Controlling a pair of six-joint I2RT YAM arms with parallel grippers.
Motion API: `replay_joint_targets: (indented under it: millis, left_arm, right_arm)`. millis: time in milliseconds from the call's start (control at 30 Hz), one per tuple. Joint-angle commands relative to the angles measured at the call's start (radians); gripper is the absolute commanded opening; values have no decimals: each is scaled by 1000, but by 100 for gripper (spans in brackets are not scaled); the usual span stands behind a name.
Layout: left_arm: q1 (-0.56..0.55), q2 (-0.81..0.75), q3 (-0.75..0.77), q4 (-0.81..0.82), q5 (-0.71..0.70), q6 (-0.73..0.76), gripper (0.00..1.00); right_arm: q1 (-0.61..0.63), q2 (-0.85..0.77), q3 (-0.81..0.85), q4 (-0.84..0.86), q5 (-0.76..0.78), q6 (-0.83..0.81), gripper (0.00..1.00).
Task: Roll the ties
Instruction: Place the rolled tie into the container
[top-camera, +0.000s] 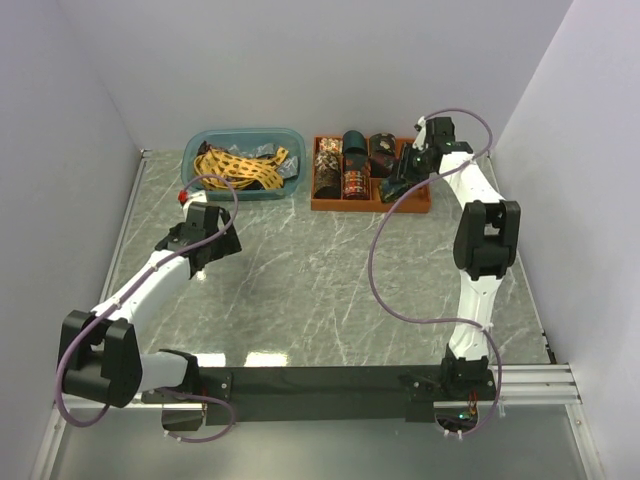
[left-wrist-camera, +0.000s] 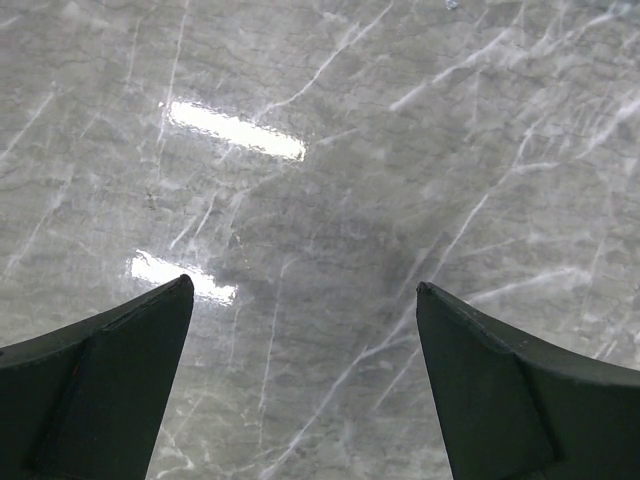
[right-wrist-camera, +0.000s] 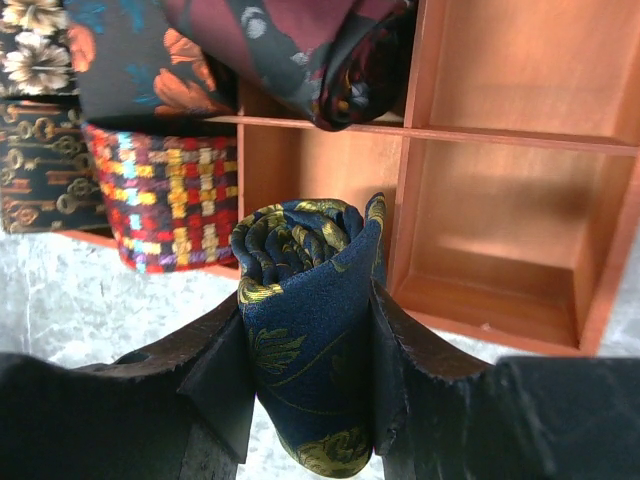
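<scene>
Spanning the whole workspace, the grey marbled table (top-camera: 330, 300) carries two containers at its far edge; the blue bin (top-camera: 196, 148) on the left holds loose yellow ties (top-camera: 240, 165) with dark lattice; the orange tray (top-camera: 415, 206) just beside it on the right has several rolled ties (top-camera: 352, 165) standing in its left compartments, while the right-hand ones show bare wood. Right gripper (right-wrist-camera: 310, 330): at the tray's near edge, fingers clamped on either side of a rolled navy tie (right-wrist-camera: 300, 250) with gold motifs, coil end toward a vacant compartment; contact with the tray cannot be determined. Left gripper (left-wrist-camera: 302, 285): jaws spread wide, nothing between them, above bare table near the bin.
</scene>
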Motion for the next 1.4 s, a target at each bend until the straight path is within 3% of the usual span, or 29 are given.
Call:
replay_joint_targets:
  millis: [0,467,633,867,1033,1067,1200,1367]
  left_arm:
    - [4,3,7,34,-42,2,99]
    - [2,29,15,31,-65,8,99]
    - [2,33,18,33,-62,11,99]
    - [4,36,18,33,-54,13,99]
    - [4,43,21,34,-46,13,99]
    - [4,43,19,36,-46,14,99]
    - [4,41,19,33,-49,16,99]
    - [4,41,21,36,-48,17,99]
  right_arm:
    - [22,9,11,66,0,30,0]
    - [40,112,26,138,-2,134,0]
    - [40,132,-1,172,-58,185,6]
    - [36,104,-72,206,55,206,9]
    - [34,110,-78,200,54,206,21]
    - [34,106,-84,215,49,206,31]
    - [36,73,-118,243,35,209,48]
    - [34,38,-116,241,44,206,60]
